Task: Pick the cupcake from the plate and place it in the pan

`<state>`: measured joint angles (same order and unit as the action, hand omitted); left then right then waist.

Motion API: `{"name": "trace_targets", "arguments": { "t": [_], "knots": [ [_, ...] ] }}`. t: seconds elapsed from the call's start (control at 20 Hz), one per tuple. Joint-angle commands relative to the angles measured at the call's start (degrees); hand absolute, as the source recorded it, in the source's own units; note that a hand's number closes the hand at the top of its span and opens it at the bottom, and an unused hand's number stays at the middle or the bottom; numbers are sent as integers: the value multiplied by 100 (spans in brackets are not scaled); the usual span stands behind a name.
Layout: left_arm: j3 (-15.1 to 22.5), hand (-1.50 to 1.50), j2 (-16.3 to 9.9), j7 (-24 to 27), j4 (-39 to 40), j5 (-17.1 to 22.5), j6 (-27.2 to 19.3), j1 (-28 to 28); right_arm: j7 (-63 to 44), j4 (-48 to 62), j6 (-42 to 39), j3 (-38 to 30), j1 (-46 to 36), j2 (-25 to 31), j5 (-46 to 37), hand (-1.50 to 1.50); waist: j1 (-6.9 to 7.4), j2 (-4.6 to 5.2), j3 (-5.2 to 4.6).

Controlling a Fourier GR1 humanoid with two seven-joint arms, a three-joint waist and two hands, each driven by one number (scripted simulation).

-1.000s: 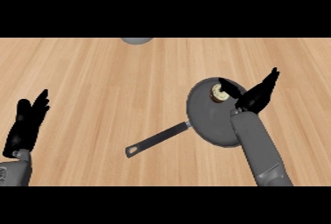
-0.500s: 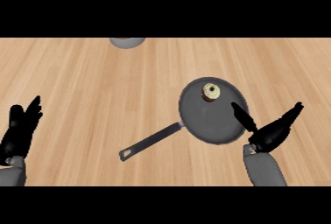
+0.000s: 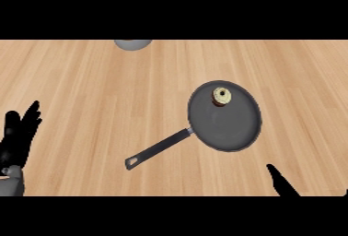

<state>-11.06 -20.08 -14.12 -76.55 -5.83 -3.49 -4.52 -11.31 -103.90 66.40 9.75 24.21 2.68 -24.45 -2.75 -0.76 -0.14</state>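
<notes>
The cupcake (image 3: 222,97), pale yellow on top with a brown base, sits inside the grey pan (image 3: 228,124) near its far rim. The pan lies right of centre, its dark handle (image 3: 158,149) pointing toward the lower left. A grey plate (image 3: 132,44) shows partly at the top edge, left of centre. My left hand (image 3: 17,138) rests open at the left edge, fingers up. Of my right hand (image 3: 282,183) only straight dark fingers show at the bottom right, well below the pan and apart from it.
The wooden counter (image 3: 95,92) runs across the whole view. Nothing besides the pan and the plate stands on it.
My right hand has drawn back from the cupcake in the pan toward the bottom right edge. The cupcake stays in the pan. The view has shifted slightly.
</notes>
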Motion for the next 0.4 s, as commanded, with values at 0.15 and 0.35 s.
{"name": "trace_targets", "arguments": {
  "t": [0.15,0.35],
  "knots": [
    [168,0,228,-115,-144,-168,-173,10,558,-2189,-169,737,2614,569,386,-150,91,28,15],
    [15,0,68,-158,-237,-23,4,47,1451,-2545,15,1334,3690,623,736,-150,44,-4,21]
  ]
}}
